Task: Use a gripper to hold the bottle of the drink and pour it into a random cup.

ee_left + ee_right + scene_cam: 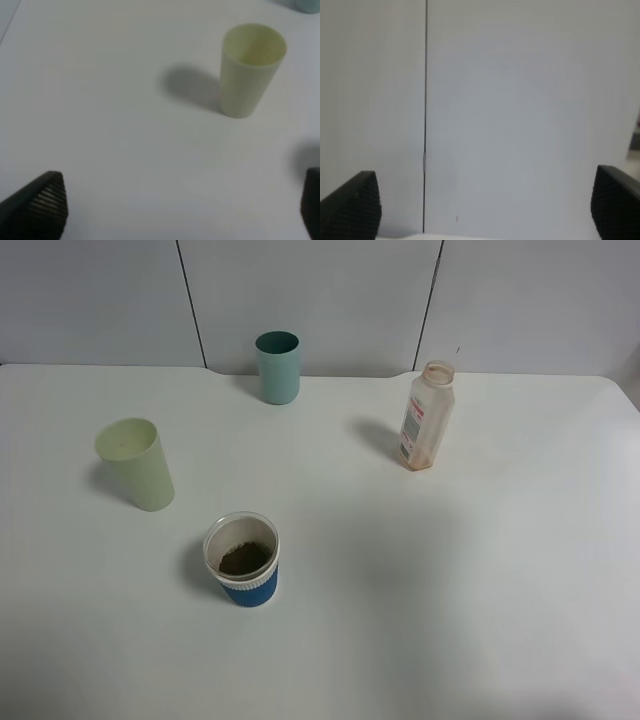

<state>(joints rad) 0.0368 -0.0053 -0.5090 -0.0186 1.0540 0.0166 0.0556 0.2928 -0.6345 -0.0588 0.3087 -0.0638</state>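
Observation:
The clear bottle (427, 416) with a white label and no cap stands upright at the back right of the white table (450, 570); only a faint brownish tint shows in it. The short cup (242, 559) with a whitish ribbed top and blue bottom band stands at the front left, with brown drink (243, 559) inside. Neither arm shows in the high view. My left gripper (180, 207) is open over bare table, near the pale-green cup (250, 70). My right gripper (485, 205) is open and faces the grey wall, holding nothing.
A tall pale-green cup (136, 464) stands at the left. A teal cup (278, 366) stands at the back by the wall. The grey wall panels (320, 300) run behind the table's far edge.

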